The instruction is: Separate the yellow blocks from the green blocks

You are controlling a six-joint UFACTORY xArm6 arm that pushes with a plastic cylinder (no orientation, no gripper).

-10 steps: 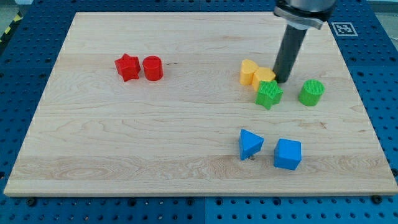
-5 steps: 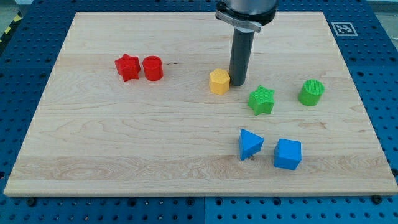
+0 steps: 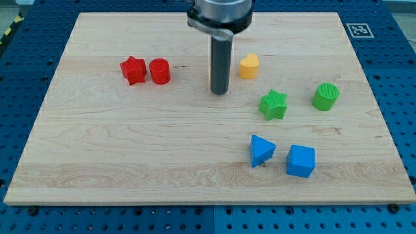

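My tip [image 3: 220, 92] sits left of the yellow heart [image 3: 248, 66]

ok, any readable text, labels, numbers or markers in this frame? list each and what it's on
No words, numbers or brand names can be read anywhere in the camera view.
One sign only: a black-and-white square fiducial tag on the blue pegboard base, just off the wooden board's top right corner. It is a pattern, not text.
The coloured blocks and the rod carry no markings that show.
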